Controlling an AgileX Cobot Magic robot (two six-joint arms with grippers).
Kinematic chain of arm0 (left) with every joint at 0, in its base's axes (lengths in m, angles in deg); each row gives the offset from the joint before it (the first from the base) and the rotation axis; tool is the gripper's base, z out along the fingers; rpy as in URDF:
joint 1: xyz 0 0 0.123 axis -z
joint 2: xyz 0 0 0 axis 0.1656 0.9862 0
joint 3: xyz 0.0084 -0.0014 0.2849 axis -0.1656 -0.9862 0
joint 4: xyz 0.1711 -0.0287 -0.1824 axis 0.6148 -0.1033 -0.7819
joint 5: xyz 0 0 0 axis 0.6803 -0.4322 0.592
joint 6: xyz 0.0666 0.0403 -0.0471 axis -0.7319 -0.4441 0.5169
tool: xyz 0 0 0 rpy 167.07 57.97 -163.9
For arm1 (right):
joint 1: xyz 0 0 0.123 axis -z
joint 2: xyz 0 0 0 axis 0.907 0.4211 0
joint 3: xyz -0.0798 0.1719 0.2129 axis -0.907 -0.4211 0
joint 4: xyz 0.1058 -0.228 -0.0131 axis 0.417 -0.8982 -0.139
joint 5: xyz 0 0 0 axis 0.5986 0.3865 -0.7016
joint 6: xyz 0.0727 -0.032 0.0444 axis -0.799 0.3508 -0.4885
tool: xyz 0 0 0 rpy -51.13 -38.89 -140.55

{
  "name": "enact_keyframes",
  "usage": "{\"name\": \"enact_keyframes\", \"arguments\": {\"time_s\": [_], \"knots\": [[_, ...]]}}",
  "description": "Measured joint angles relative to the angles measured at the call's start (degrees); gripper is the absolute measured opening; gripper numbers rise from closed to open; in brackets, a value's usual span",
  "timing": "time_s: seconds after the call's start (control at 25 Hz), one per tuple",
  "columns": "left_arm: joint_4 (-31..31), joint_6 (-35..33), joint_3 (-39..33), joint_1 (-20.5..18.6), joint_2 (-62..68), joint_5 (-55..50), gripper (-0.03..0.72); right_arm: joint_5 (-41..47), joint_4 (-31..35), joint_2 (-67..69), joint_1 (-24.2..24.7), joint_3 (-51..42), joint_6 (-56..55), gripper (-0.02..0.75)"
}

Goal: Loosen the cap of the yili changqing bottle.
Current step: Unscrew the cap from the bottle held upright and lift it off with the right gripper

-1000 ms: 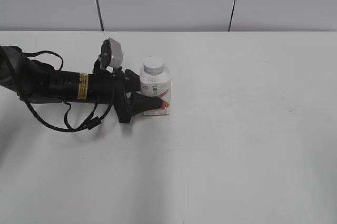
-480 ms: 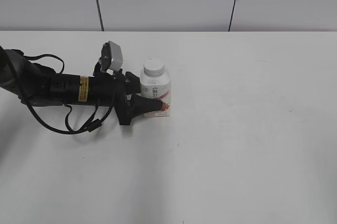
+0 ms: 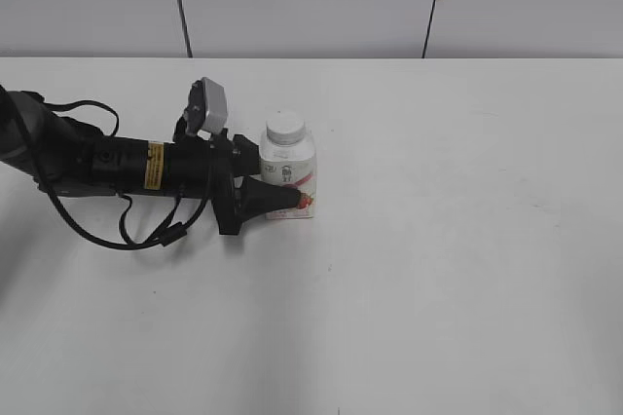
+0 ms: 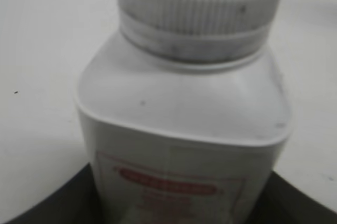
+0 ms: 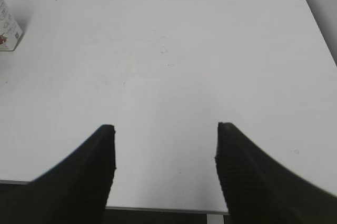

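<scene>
We see the left tool (image 3: 277,199) holding the upright yili changqing bottle (image 3: 288,181) low; right tool (image 5: 165,129) wide.

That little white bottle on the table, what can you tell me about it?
The yili changqing bottle is small, squarish white plastic with rounded shoulders and a pink-red label. It stands upright on the white table. Its ribbed white cap is still on. The left gripper holds its lower body from the side.
</scene>
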Motion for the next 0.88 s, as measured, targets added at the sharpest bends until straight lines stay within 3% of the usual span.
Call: {"name": "enact_keyframes", "arguments": {"time_s": [0.64,0.88], "knots": [[0.27,0.0,0.0,0.0,0.0,0.16,0.409,-0.07,0.06,0.0,0.0,0.08,-0.04,0.482],[1.07,0.0,0.0,0.0,0.0,0.85,0.409,-1.3,3.2,4.61,0.0,0.48,-0.1,0.482]]}}
